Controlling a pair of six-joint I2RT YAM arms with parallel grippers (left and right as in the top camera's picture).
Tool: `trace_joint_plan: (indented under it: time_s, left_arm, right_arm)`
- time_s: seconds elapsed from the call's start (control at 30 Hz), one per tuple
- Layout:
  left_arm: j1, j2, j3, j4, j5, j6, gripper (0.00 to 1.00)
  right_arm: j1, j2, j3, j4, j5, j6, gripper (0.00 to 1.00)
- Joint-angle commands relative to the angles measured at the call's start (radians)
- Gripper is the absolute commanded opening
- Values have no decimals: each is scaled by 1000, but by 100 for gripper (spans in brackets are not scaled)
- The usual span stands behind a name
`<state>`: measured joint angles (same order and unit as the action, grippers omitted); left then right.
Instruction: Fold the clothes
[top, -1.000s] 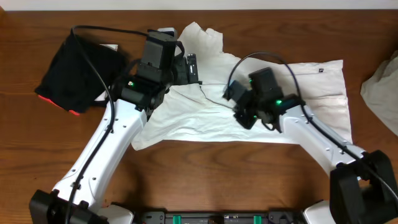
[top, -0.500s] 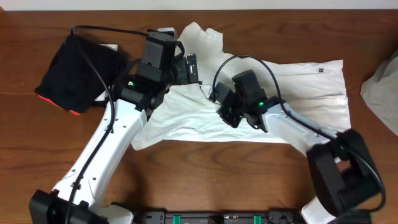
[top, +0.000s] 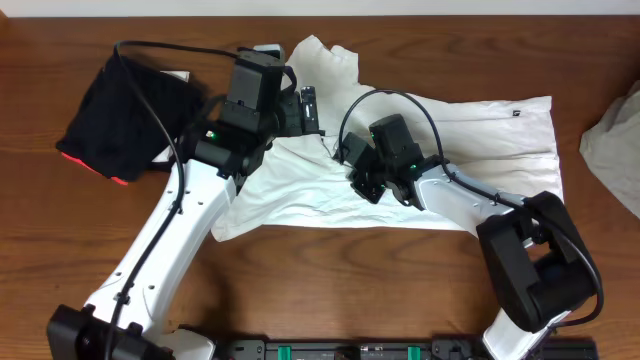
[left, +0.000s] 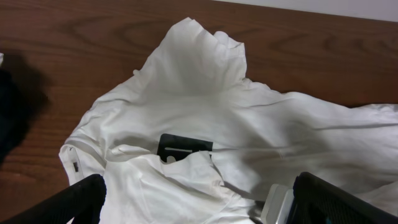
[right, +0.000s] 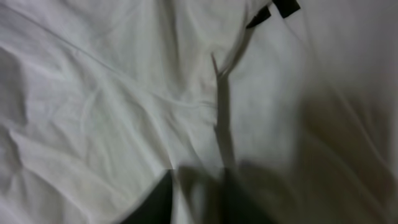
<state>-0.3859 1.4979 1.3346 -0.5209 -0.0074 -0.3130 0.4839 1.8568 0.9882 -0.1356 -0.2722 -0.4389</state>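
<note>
The clothes (top: 470, 140), a white T-shirt, lie crumpled across the middle of the wooden table, one sleeve bunched at the top (top: 325, 60). My left gripper (top: 308, 110) hovers over the shirt's upper left part. In the left wrist view it (left: 199, 186) is open wide, cloth (left: 205, 81) below it and a black patch of lettering (left: 185, 148) showing. My right gripper (top: 358, 175) is low on the shirt's middle. The right wrist view is a blurred close-up of white fabric (right: 112, 93); the dark fingers (right: 158, 202) are smeared, so their gap is unclear.
A black folded garment (top: 120, 120) with a red-orange edge lies at the far left, just beyond the left arm. A pale grey cloth (top: 615, 135) lies at the right table edge. Bare brown wood (top: 330, 270) runs along the front.
My right gripper has slid to the left across the shirt, toward its middle. The left arm and its open gripper have stayed still.
</note>
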Motion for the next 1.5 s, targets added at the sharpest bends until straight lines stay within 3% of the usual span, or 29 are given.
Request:
trace_joint_plan:
  time_s: [0.0,0.23,0.47,0.63,0.7,1.07,1.27,1.4,1.47]
  left_arm:
    - [5,5,-2,-2,-12,10,98]
    - [5,5,-2,-2,-12,10,98]
    - [5,5,-2,-2,-12,10,98]
    - [5,5,-2,-2,-12,10,98]
    - [5,5,-2,-2,-12,10,98]
    - [5,5,-2,-2,-12,10,98]
    - [5,5,-2,-2,-12,10,98]
    - [5,5,-2,-2,-12,10,98]
    - [5,5,-2,-2,-12,10,98]
  right_arm:
    - [5,8,5,12,32,13,43]
    - [-4,9,5,15,62,43,43]
    - [-6,9,5,-16,58,60,23]
    - [-6,9,5,-18,55,77,15]
    - [-6,8,5,-15,55,77,2]
    - [-19,6,7,70,59,128,1]
    - [-27,6,7,117,66,128,11]
    - [-27,6,7,148,122,129,46]
    - [-27,-3,12,162,162,147,50]
